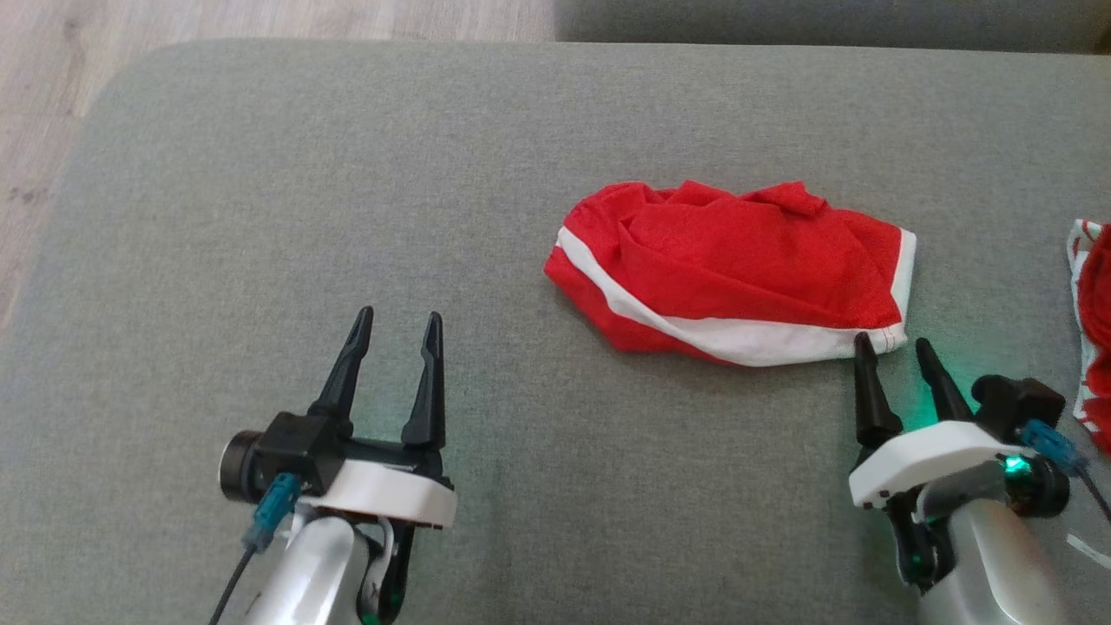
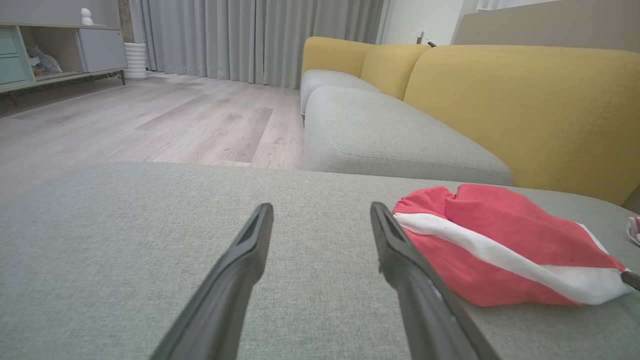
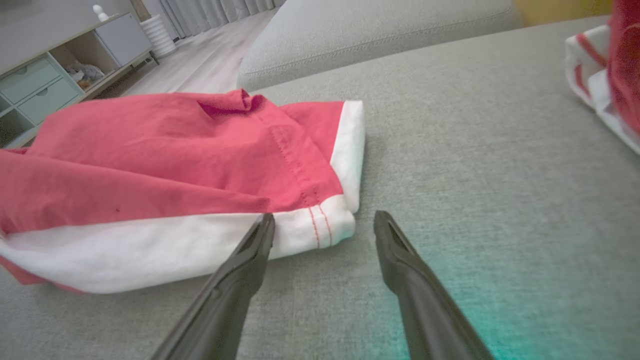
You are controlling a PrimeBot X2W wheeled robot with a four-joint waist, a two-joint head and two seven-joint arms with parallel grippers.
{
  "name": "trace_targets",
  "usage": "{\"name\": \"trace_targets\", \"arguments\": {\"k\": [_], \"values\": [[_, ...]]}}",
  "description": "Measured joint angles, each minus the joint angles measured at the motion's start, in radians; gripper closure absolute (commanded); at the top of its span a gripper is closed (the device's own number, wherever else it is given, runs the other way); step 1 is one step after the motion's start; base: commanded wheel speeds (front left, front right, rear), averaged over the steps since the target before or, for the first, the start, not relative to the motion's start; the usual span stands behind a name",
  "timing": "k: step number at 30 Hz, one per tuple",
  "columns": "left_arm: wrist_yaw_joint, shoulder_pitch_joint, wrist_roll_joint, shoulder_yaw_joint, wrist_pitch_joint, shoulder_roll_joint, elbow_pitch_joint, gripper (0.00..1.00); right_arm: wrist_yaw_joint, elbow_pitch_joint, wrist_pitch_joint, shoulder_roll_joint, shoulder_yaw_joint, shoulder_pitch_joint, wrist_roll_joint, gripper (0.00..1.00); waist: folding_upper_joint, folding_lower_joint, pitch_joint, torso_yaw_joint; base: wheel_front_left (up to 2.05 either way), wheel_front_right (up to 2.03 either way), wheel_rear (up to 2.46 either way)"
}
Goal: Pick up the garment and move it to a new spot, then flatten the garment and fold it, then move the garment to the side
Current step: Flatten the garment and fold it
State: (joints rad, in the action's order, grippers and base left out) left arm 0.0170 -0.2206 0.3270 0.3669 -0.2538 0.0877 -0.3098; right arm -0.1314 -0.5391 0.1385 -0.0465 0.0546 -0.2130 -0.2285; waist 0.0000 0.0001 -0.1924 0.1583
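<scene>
Here, the right gripper (image 1: 892,340) stands released, jaws spread and empty, its tips just beside the near right corner of the red garment (image 1: 729,260). The left gripper (image 1: 399,314), likewise released and empty, hovers well apart to the left over the bare grey cushion (image 1: 260,174). The garment lies rumpled near the cushion's middle, with white trim along its near edge; whether it is doubled over is hard to tell. A second red-and-white cloth (image 1: 1095,330) sits at the far right. The step in hand is probably the first pick-up. The next move calls for the right gripper to advance onto the stitched corner and close, and for the left to cross to the opposite end.
</scene>
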Motion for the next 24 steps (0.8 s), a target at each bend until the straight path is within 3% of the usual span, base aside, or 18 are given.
{"name": "trace_targets", "arguments": {"k": [4, 5, 6, 7, 16, 24], "values": [[-0.010, -0.002, -0.014, -0.015, 0.000, -0.009, -0.008, 0.00, 0.000, -0.044, 0.001, 0.000, -0.013, -0.025, 0.001, 0.00, 0.0000, 0.0000, -0.007, 0.008, 0.00, 0.00, 0.00], [-0.018, -0.003, -0.019, -0.017, 0.000, -0.011, -0.010, 0.00, 0.000, -0.053, 0.002, 0.000, -0.014, -0.030, 0.001, 0.13, 0.0000, 0.0000, -0.007, 0.010, 0.00, 0.00, 0.00], [-0.018, -0.004, -0.021, -0.020, 0.000, -0.012, -0.012, 0.00, 0.000, -0.061, 0.003, 0.000, -0.016, -0.035, 0.001, 0.69, 0.0000, 0.0000, -0.007, 0.012, 0.00, 0.00, 0.00], [-0.019, -0.004, -0.023, -0.022, 0.000, -0.015, -0.014, 0.00, 0.000, -0.069, 0.009, 0.000, -0.016, -0.040, 0.000, 1.00, 0.0000, 0.0000, -0.006, 0.014, 0.00, 0.00, 0.00], [-0.028, 0.002, -0.040, -0.077, 0.000, -0.028, -0.032, 0.00, 0.000, -0.079, 0.050, 0.000, -0.009, -0.037, 0.008, 1.00, 0.0000, -0.0001, 0.033, -0.017, 0.00, 0.00, 0.00], [-0.044, 0.017, -0.056, -0.101, 0.000, -0.033, -0.034, 0.00, 0.000, 0.015, 0.036, 0.000, 0.038, 0.051, 0.033, 1.00, 0.0000, -0.0001, 0.075, -0.082, 0.00, 0.00, 0.00]]}}
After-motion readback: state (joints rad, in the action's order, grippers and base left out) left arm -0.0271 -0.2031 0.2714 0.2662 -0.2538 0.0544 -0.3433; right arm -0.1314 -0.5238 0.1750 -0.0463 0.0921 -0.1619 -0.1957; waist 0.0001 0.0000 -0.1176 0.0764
